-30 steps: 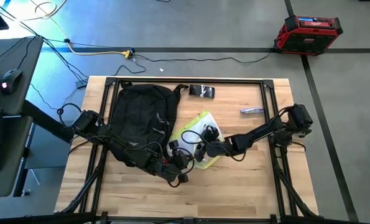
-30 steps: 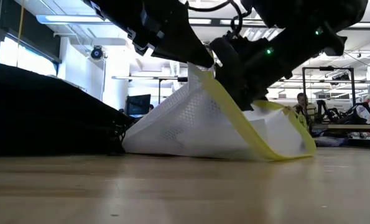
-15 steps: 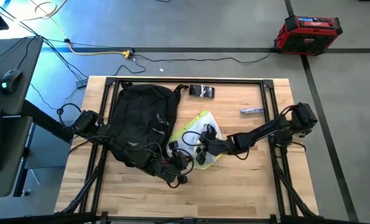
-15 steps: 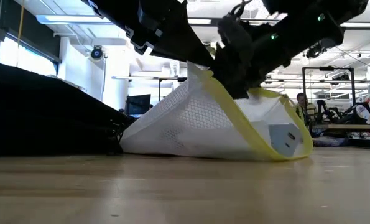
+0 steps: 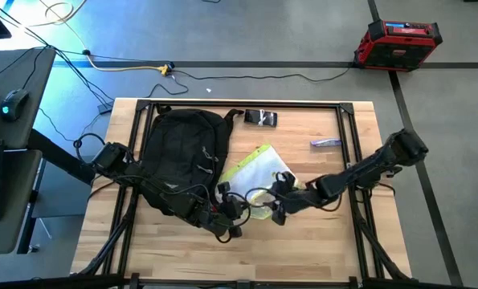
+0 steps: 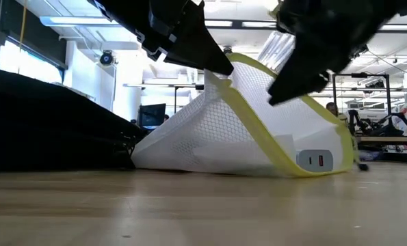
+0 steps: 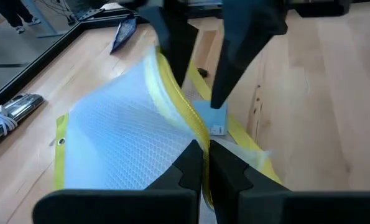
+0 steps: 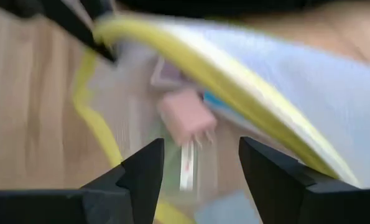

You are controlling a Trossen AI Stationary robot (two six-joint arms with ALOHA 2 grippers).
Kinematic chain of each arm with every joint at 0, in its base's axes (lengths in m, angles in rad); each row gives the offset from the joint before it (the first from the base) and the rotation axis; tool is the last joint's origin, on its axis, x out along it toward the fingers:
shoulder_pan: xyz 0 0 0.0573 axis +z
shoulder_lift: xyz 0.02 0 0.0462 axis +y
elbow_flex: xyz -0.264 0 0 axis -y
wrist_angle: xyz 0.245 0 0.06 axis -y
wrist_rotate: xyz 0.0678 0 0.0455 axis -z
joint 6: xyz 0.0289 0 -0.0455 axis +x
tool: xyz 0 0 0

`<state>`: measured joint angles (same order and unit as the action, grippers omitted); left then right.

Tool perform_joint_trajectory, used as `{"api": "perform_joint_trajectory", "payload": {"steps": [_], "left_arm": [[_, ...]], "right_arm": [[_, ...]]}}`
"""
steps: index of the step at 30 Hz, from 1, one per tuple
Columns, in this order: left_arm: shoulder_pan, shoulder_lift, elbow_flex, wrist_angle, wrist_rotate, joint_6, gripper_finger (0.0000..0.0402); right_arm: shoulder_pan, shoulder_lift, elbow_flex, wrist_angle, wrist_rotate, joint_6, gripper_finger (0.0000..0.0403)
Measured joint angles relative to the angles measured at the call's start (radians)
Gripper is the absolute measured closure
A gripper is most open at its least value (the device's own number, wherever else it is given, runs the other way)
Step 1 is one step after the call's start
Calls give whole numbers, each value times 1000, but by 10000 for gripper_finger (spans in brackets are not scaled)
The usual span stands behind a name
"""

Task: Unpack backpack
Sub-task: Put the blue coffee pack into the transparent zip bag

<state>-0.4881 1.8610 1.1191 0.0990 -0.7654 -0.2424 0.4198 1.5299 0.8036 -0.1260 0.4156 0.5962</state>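
The black backpack (image 5: 182, 156) lies flat on the table's left half and shows as a dark mound in the low view (image 6: 46, 123). Beside it on the right lies a white mesh pouch (image 5: 259, 170) with yellow edging (image 6: 244, 137). A white charger (image 6: 318, 160) lies inside it. My left gripper (image 7: 204, 165) is shut on the pouch's yellow rim. My right gripper (image 8: 200, 177) stands open just off the pouch's mouth, at the pouch's near right (image 5: 280, 202), with nothing between its fingers. My left gripper pinches the yellow rim of the pouch's mouth (image 7: 194, 134) between its two fingers. They slant down at it from the table's near left. The rim is held up off the table (image 6: 213, 74), and the pouch's body slopes down from it to lie on the wood.
A black-and-white item (image 5: 261, 118) lies near the far edge, and a small bluish packet (image 5: 325, 143) toward the right. Bare wood fills the near and right parts of the table. A red box (image 5: 398, 42) stands on the floor beyond.
My right gripper has drawn back out of the pouch, rising and going toward the table's right and near edges, and has rolled. The pouch's mouth now arches up wider, and the charger inside shows in the low view. My left gripper has kept the rim up.
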Motion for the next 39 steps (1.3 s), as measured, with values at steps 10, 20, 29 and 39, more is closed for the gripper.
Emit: {"api": "perform_joint_trajectory", "payload": {"steps": [10, 20, 29, 39], "left_arm": [[0, 0, 0, -2, -2, 0, 402], [1, 0, 0, -3, 2, 0, 402], [1, 0, 0, -11, 4, 0, 402], [1, 0, 0, -27, 8, -16, 402]], "right_arm": [[14, 70, 0, -149, 71, 240, 221], [-27, 117, 1, -75, 138, 205, 220], [-54, 117, 43, -153, 37, 202, 126], [-30, 117, 18, -234, 19, 407, 77]]}}
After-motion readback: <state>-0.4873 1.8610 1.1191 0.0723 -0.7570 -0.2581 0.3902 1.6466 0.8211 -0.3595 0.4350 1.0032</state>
